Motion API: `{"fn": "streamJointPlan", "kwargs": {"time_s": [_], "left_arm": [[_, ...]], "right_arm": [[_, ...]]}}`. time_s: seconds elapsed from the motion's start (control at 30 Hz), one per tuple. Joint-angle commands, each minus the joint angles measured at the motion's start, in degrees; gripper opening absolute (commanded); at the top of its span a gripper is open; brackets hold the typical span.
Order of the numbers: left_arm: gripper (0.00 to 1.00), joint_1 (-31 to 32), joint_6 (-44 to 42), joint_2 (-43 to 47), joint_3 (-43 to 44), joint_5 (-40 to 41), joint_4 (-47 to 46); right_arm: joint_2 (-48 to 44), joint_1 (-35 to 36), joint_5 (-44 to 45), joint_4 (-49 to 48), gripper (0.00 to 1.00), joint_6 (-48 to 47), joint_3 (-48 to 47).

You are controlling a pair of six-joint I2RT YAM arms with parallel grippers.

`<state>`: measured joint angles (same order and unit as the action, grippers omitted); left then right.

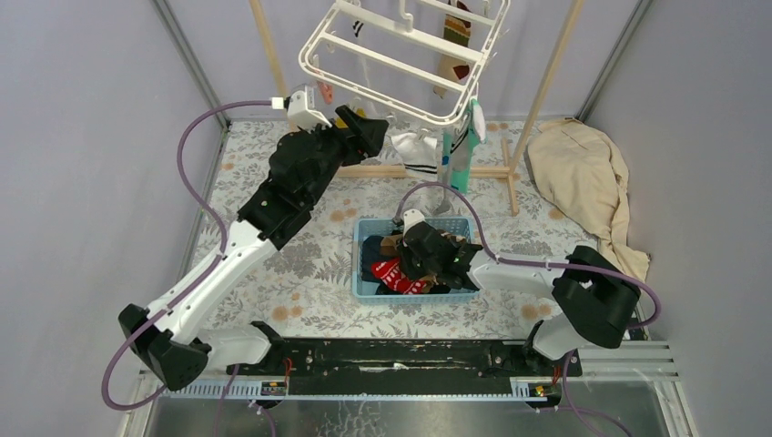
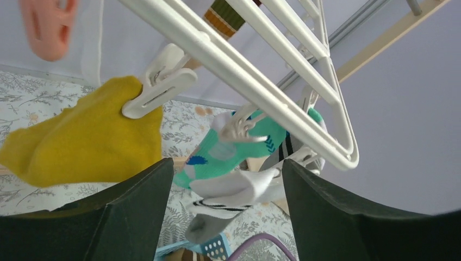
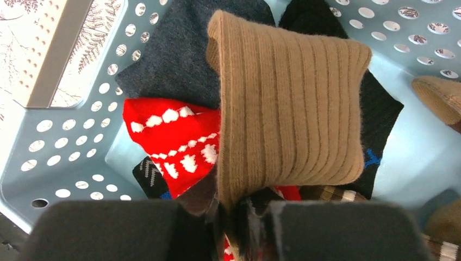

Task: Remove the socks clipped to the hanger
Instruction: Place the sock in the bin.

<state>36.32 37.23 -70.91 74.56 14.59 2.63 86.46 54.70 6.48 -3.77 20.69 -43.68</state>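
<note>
While the right gripper [image 3: 234,215] hangs low in the blue basket [image 3: 70,141] at mid-table, its fingers pinching a tan sock [image 3: 293,109] above a red sock [image 3: 174,136] and darker ones, the left gripper [image 1: 371,129] sits up at the hanger [image 2: 244,79] on the far side, fingers spread wide with nothing between them. The step looks like 1 drop-off ending and another pull being lined up. A yellow sock [image 2: 81,147] hangs from a white clip [image 2: 160,87] just left of the open fingers, and a teal sock [image 2: 234,149] hangs straight ahead. The next move likely calls for closing on 1 sock below its clip and tugging down.
</note>
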Motion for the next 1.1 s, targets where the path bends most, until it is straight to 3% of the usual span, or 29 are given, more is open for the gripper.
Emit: {"fn": "streamJointPlan", "kwargs": {"time_s": [0.0,0.17,0.23,0.47,0.5,0.53,0.93,1.07], "left_arm": [[0.82,-0.3,-1.5,4.3,-1.7,-3.4,1.9],[0.89,-0.3,-2.0,8.9,-4.1,-4.8,4.5],[0.98,-0.2,-2.2,10.8,-4.9,-5.3,5.2],[0.99,-0.2,-2.7,16.9,-5.8,-5.8,9.8],[0.99,-0.3,-2.8,17.7,-6.0,-5.7,10.5],[0.99,-0.3,-2.8,18.4,-6.1,-5.6,11.2],[0.99,-0.2,-1.0,29.2,-12.1,-9.3,16.9],[0.99,-0.2,0.8,33.0,-15.0,-9.5,20.2]], "right_arm": [[0.3,0.1,0.8,-1.3,0.2,-0.2,-0.8],[-2.9,0.1,0.8,3.2,0.42,-1.3,-4.3],[-4.9,0.1,0.5,6.9,0.49,-2.1,-6.2],[-12.6,0.1,-5.2,13.9,0.63,-2.9,-10.5],[-13.7,0.1,-5.8,14.7,0.73,-2.7,-10.8],[-14.8,0.1,-6.2,15.4,0.76,-2.5,-11.0],[-31.4,0.2,-6.8,22.1,0.99,1.7,-6.4],[-36.5,0.1,-4.6,23.1,1.0,4.8,-2.8]]}}
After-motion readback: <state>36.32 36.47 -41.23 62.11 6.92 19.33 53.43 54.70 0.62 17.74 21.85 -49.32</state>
